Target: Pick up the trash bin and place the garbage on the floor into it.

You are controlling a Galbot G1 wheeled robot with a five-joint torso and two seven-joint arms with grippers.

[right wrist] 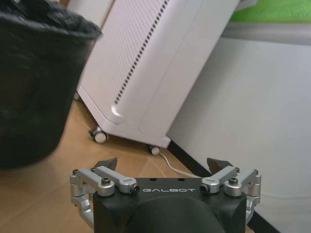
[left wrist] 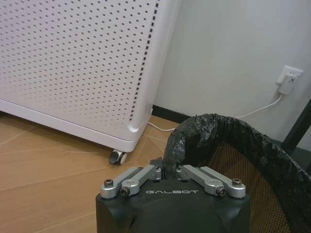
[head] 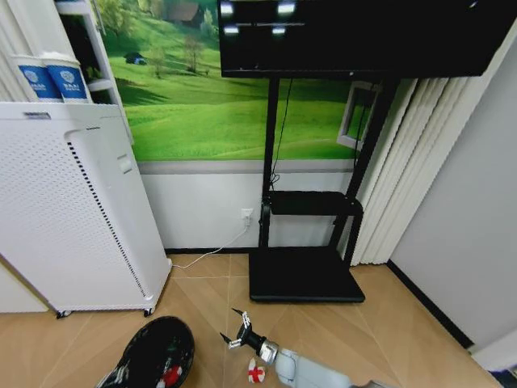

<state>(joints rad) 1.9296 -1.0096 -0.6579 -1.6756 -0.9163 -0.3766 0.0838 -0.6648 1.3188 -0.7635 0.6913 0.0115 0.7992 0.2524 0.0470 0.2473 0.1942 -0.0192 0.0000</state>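
The trash bin (head: 153,352), a black mesh basket lined with a black bag, hangs tilted at the lower left of the head view. My left gripper (left wrist: 167,171) is shut on its bagged rim (left wrist: 194,128). One red-and-white piece of garbage (head: 171,376) lies inside the bin. Another red-and-white piece (head: 256,372) lies on the wooden floor just beside my right wrist. My right gripper (head: 237,330) hovers open over the floor to the right of the bin, with nothing between its fingers (right wrist: 217,165). In the right wrist view the bin (right wrist: 34,87) looms close by.
A tall white perforated appliance (head: 73,210) on casters stands at the left, close behind the bin. The flat black TV-stand base (head: 303,275) lies ahead by the wall. A white cable runs from a wall socket (head: 246,217) along the floor. Curtains hang at the right.
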